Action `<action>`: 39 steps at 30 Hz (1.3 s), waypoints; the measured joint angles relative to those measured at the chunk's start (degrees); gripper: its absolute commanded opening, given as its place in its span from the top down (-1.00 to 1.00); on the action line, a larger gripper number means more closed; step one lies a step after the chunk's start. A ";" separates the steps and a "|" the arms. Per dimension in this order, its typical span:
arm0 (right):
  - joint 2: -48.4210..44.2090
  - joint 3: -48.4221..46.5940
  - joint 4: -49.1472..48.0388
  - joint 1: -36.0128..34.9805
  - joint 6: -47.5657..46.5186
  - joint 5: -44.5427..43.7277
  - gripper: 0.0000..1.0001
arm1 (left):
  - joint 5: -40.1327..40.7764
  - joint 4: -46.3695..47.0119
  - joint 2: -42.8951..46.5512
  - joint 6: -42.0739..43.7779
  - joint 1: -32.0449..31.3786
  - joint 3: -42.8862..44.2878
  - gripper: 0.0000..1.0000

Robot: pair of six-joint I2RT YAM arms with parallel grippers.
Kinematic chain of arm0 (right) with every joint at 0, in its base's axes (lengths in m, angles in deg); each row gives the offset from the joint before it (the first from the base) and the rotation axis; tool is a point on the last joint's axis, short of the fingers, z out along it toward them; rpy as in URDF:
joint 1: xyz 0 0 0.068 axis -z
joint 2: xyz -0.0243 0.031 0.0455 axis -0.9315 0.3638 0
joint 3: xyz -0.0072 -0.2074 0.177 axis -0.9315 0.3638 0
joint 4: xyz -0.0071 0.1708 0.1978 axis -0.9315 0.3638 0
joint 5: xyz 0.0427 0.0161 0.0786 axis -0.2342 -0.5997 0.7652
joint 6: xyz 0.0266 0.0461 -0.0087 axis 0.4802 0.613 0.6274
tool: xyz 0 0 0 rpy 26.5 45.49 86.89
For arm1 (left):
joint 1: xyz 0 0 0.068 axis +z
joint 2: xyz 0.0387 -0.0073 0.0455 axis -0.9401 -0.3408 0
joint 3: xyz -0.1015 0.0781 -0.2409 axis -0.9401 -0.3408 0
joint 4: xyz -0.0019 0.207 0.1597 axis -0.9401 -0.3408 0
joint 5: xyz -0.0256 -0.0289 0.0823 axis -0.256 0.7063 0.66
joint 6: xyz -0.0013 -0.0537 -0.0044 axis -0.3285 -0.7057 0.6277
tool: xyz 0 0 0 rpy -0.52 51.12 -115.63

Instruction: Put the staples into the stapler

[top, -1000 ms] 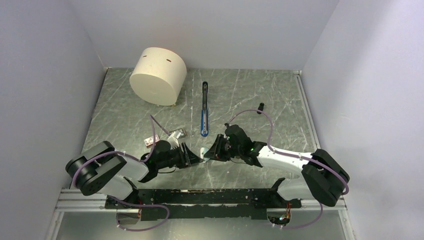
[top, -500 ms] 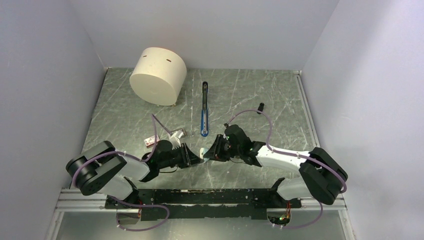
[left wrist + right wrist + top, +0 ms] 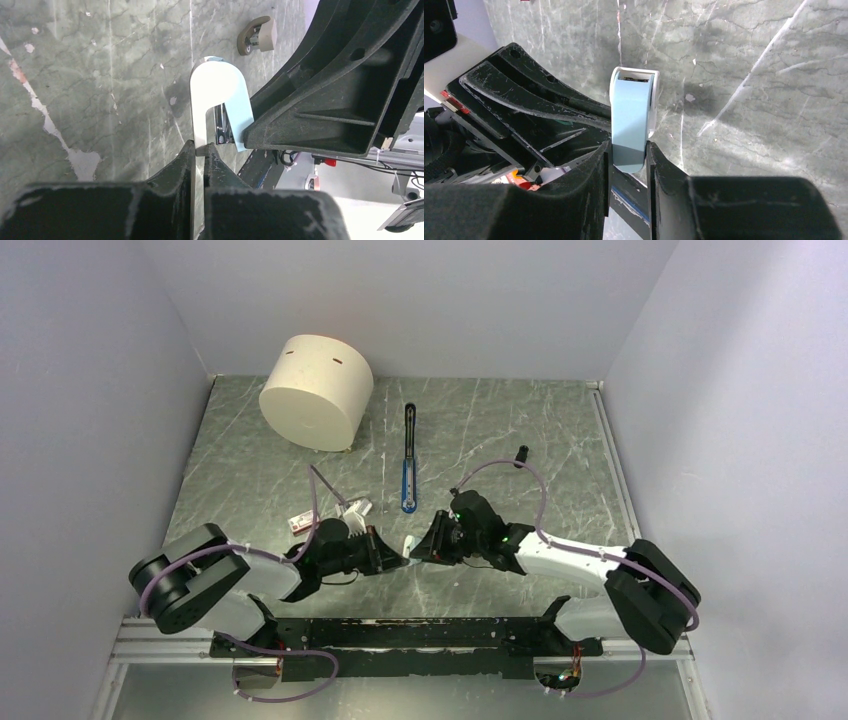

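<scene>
Grey-green marbled table (image 3: 250, 470): carried all the loose items; both arms reached low over its near middle, fingertips facing each other.
Left gripper (image 3: 200, 150): fingers pressed nearly together, nipping the thin white edge of the stapler; in the top view it (image 3: 397, 555) sat just left of the right gripper.
Right gripper (image 3: 629, 156): fingers drawn in on the pale-blue face of the stapler, one finger on each side of its narrow width.
Stapler: small, pale blue on one face with a white rounded shell, a glint of shiny metal inside; held between the two grippers, close over the table (image 3: 408, 541).
Long blue-and-black tool: lay on the table beyond the grippers, the blue half nearer the arms, the black arm pointing at the far wall; apart from both grippers.
Staples (image 3: 360, 506): tiny silvery block on the table beside the left arm's cable, left of the long tool's blue end; too small for detail.
Staple box (image 3: 298, 523): red-and-white, on the table left of the staples, near the left arm.
Beige lump (image 3: 257, 40): oval, on the table past the stapler in the left wrist view.
Cream cylinder (image 3: 316, 392): large, at the far left of the table.
Black cylinder (image 3: 521, 453): small, on the table right of the long tool, well apart.
</scene>
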 measured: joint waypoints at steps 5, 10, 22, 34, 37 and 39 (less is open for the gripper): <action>-2.60 -0.76 3.50 0.90 -1.33 -1.55 0.62 | 1.03 -2.58 1.01 2.60 -0.22 0.31 0.90; -2.51 -3.80 8.22 2.80 -4.31 -1.75 0.60 | 2.21 -4.92 1.75 6.16 -0.98 1.22 0.90; 3.23 -11.08 15.96 5.84 -14.67 0.15 0.38 | 4.24 -8.00 0.48 12.04 -3.74 1.86 0.90; 5.22 -11.43 15.52 7.34 -19.98 0.70 0.05 | 4.55 -9.27 2.12 14.86 -4.81 1.62 0.90; 5.22 -10.12 14.16 7.34 -20.02 1.77 -0.25 | 4.59 -9.40 2.89 14.82 -4.98 1.01 0.90; 5.22 -8.79 12.79 7.34 -19.67 3.04 -0.38 | 4.70 -9.84 3.23 14.80 -5.09 0.96 0.90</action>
